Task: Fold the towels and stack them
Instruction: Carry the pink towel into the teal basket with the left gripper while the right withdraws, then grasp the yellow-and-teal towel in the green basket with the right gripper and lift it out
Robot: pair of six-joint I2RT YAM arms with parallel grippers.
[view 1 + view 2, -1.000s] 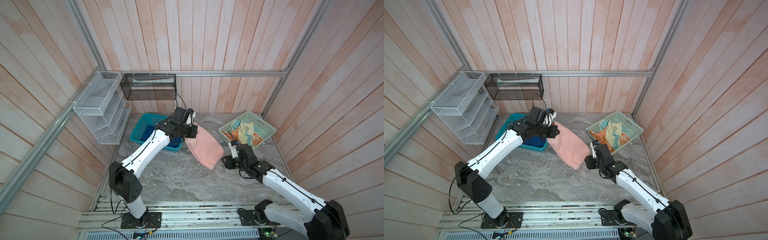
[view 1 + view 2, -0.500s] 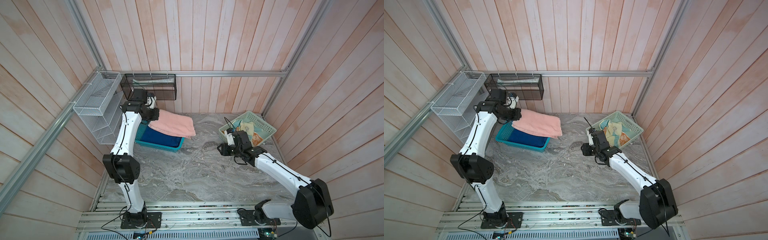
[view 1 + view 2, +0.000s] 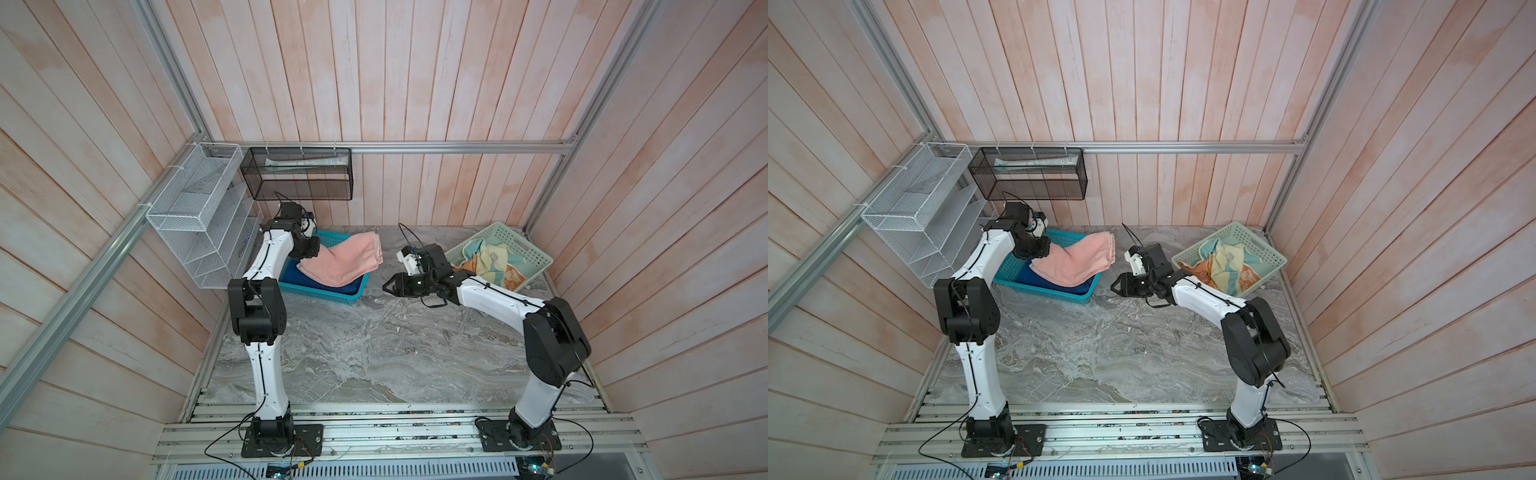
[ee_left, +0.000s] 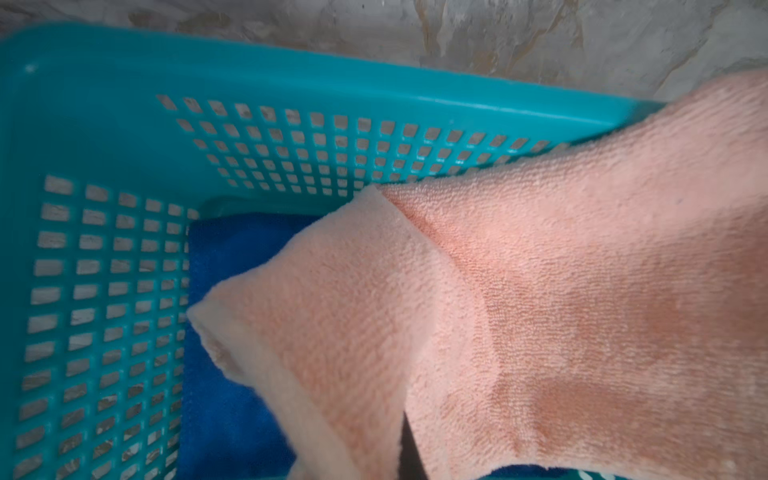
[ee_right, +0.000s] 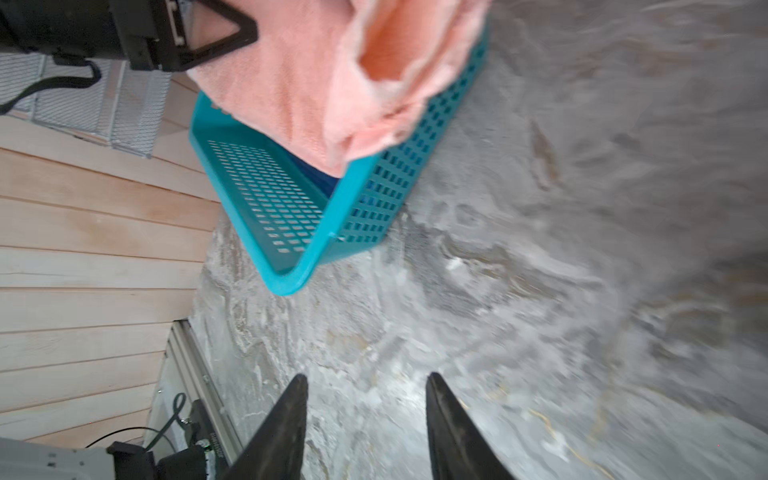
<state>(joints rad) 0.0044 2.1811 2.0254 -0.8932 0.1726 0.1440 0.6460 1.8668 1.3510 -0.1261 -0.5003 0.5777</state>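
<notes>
**Pink towel held over the basket, right pincer empty**

We begin at the 6 o'clock edge of the grey marbled table (image 3: 374, 345), where both arms are bolted to the rails.

Farther in, just past the centre toward 12 o'clock, the right pincer (image 5: 365, 382) hovers low over the table. Its two black fingers (image 5: 286, 419) stand apart with only marble showing between them. It points toward 9 o'clock, at the near corner of the basket (image 3: 322, 294), close to it but not touching.

The basket is teal with holes in its walls and sits at about 10 o'clock. A blue towel (image 4: 220, 399) lies flat on its floor. Over it, the left pincer (image 3: 312, 251) is clamped on one end of the folded pink towel (image 3: 345, 262). The gripped end is lifted. The middle sags down toward the blue towel, and the free end hangs out over the basket's rim on the 3 o'clock side.

At about 2 o'clock a pale green tray (image 3: 534, 254) holds the yellow towel (image 3: 490, 259) and the orange towel (image 3: 1246, 276), crumpled against each other.

Beyond, at 10 to 11 o'clock, a white wire rack (image 3: 195, 216) and a black mesh box (image 3: 299, 174) hang on the wooden walls.
</notes>
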